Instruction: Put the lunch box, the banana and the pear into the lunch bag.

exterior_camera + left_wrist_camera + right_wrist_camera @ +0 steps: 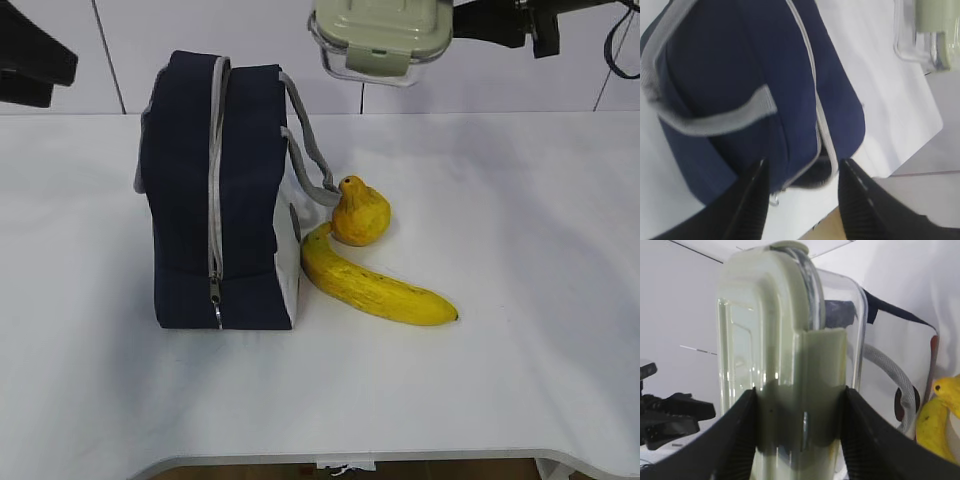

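The lunch bag (215, 190) stands upright at the left-centre of the exterior view on the white table (520, 200), its navy side and grey zipper trim facing the camera, the zipper pull low near its base. Its grey webbing handle (310, 150) arcs off to the right. Just right of the bag, the pear (360, 212) sits at mid-frame with its narrow neck pointing up and left, close to the handle. The banana (375, 285) lies in front of it, curving from beside the bag's white lower panel down toward the lower right — its upper end touches or nearly touches the pear.

At the top centre of the exterior view the lunch box (382, 40) hangs in the air, well above the table, sage-green lid uppermost. The right gripper (800, 425) is clamped on it: in the right wrist view both dark fingers (740, 435) press against the lid's latch and the glass wall, and the box fills the middle of that frame, with the bag's handle, the pear and the banana peeking in at the lower right.

The left gripper (802, 192) sits at the bottom of the left wrist view, jaws spread apart and holding nothing — the bag's navy fabric and grey trim show between and beyond the fingers. The lunch box appears at that view's upper right corner.
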